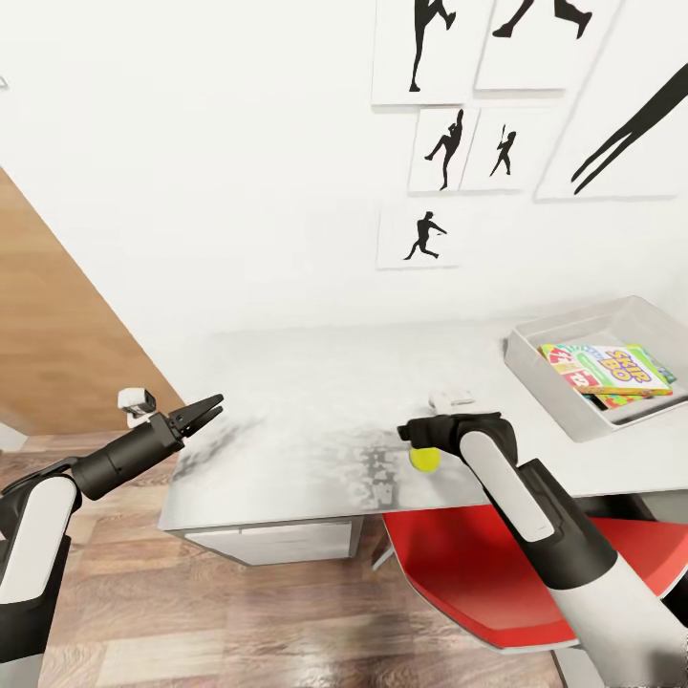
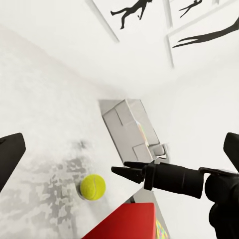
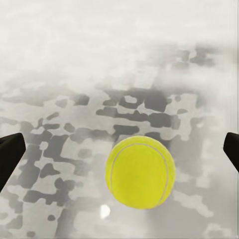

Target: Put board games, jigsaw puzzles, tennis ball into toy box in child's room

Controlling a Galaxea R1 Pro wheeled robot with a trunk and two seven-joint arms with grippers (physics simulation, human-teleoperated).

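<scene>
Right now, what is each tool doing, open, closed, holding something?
Left tool: open, holding nothing.
Right tool: open, empty, poised above the tennis ball on the table.

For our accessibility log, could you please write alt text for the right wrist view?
A yellow-green tennis ball rests on the white, grey-mottled table, seen from close above. The dark tips of the right gripper's two fingers show at opposite edges of the picture, wide apart and not touching the ball.
</scene>
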